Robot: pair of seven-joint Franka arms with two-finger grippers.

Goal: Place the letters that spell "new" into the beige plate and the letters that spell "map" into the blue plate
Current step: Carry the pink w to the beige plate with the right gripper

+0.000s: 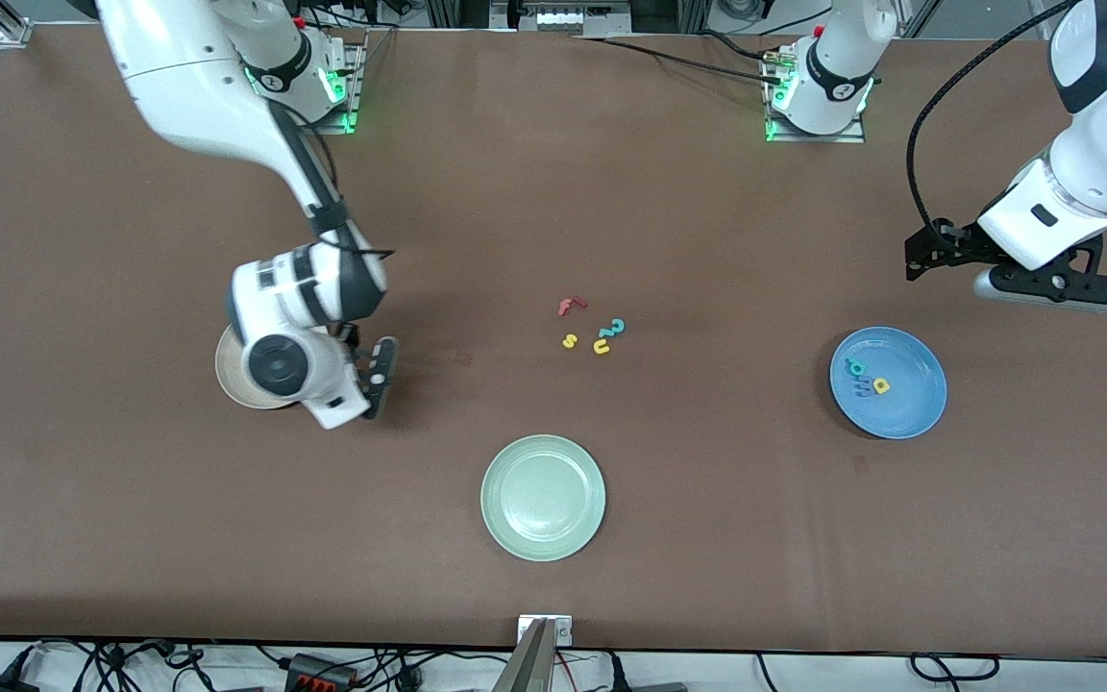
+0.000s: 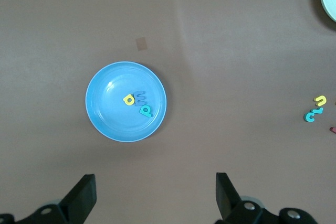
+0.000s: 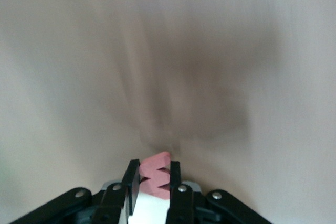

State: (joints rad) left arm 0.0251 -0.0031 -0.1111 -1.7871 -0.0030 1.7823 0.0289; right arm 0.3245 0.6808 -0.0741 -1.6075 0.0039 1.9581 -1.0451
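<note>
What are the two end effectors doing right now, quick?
Left end effector: open, holding nothing, over the table beside the blue plate.
Right end effector: shut on the pink w, by the beige plate.

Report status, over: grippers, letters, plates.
Right gripper shut on pink w, beside beige plate. Left gripper open, waiting above blue plate; m, a, p inside. Nothing in the way.

Even overhead light, soft shadows; right wrist view heavily motion-blurred.
</note>
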